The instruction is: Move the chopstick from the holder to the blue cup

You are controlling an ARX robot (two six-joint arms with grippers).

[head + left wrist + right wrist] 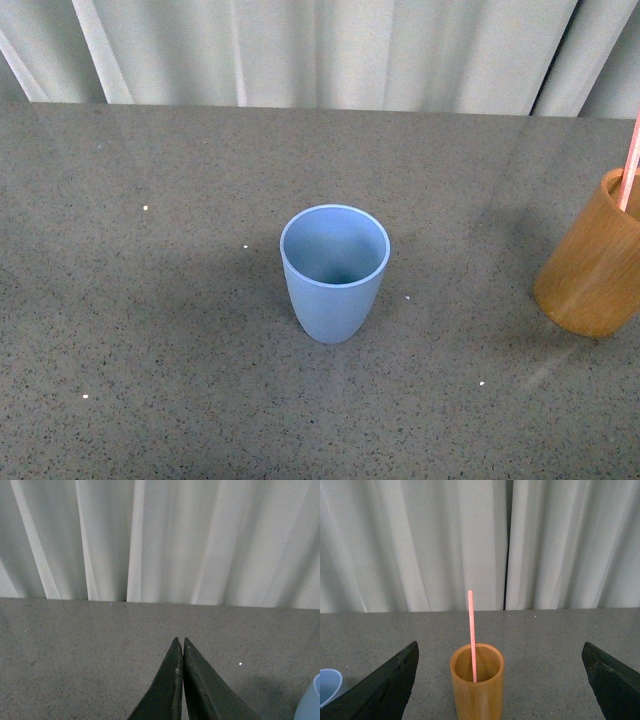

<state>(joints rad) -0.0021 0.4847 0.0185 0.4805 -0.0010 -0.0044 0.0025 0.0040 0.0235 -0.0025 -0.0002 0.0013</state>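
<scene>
The blue cup [335, 272] stands upright and empty in the middle of the grey table; its rim shows at the edge of both wrist views [310, 702] [329, 685]. The tan wooden holder [593, 262] stands at the table's right edge with one pinkish-red chopstick [630, 170] leaning out of it. In the right wrist view the holder [477, 685] stands between the wide-apart fingers of my open right gripper [500, 652], and the chopstick [471, 630] rises upright from it. My left gripper [180, 642] is shut with nothing in it, over bare table left of the cup.
A pale pleated curtain [320, 50] hangs behind the table's far edge. The speckled grey table [150, 330] stretches bare to the left of the cup. Neither arm shows in the front view.
</scene>
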